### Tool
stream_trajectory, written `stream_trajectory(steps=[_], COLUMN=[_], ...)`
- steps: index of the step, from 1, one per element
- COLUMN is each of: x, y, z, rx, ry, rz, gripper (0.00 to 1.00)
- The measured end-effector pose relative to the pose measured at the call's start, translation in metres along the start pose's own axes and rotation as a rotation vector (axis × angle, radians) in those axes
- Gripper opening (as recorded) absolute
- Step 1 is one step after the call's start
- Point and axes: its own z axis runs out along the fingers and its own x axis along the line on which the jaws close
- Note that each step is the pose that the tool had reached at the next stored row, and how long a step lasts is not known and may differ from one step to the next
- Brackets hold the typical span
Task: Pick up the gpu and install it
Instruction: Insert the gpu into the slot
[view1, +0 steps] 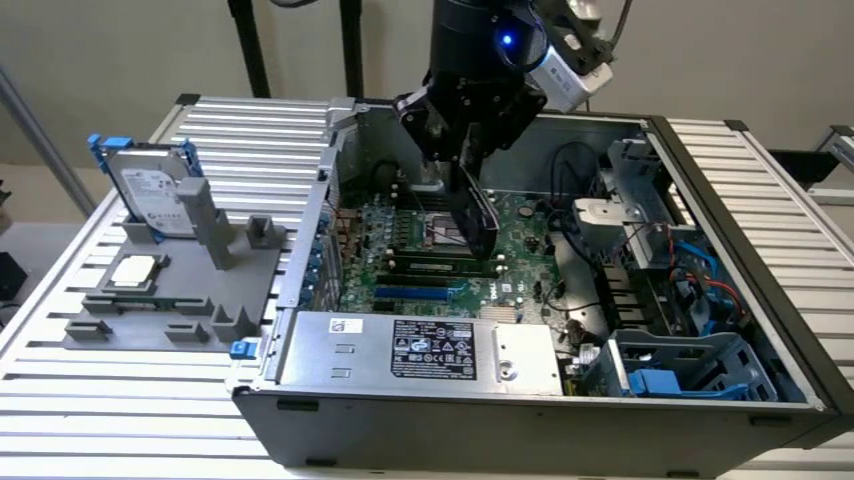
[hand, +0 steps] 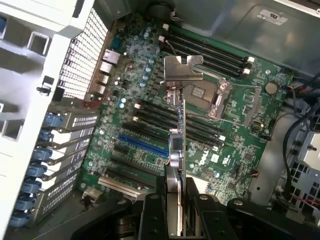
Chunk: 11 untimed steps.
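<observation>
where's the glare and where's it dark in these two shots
Exterior view: a blue light glows on the arm, and the gpu hangs dark against the lit motherboard. Wrist view: the gpu's silver bracket and the pale case frame glare brightest; the gripper shut on the card is nearly black.

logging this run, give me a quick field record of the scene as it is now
gripper: shut on the gpu
gpu: held on edge over the motherboard, inside the open case
seated in a slot: no
blue slot: empty
grey holder: beside the case, on the exterior view's left
hard drive: upright in the holder
cpu chip: flat on the holder
</observation>
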Motion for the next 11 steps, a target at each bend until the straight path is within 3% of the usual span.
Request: stream_trajectory(steps=[11], x=[0.0000], y=[-0.0001], z=[0.0079], rx=[-0.0005], ry=[0.0027], rz=[-0.202], gripper=[0.00])
